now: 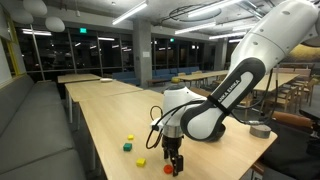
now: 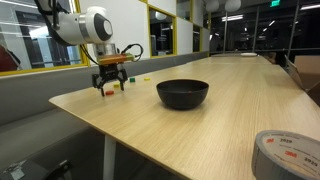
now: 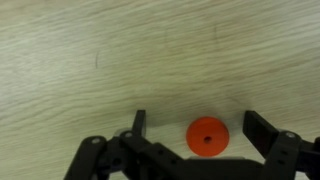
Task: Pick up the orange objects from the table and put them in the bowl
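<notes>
Hovering low over the long pale wooden bench (image 3: 100, 50), the robot's black fingers (image 3: 258, 127) stood wide apart with a tiny round orange piece (image 3: 207, 137) lying between them, so going straight down and closing slowly looked best.

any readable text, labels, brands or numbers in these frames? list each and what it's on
Nothing here reads clearly.
Tape roll: red print on its inner ring, too blurred to read.
Green lit sign high up in an exterior view: too small to read.
Wrist view: no text on the table or the orange piece.
</notes>
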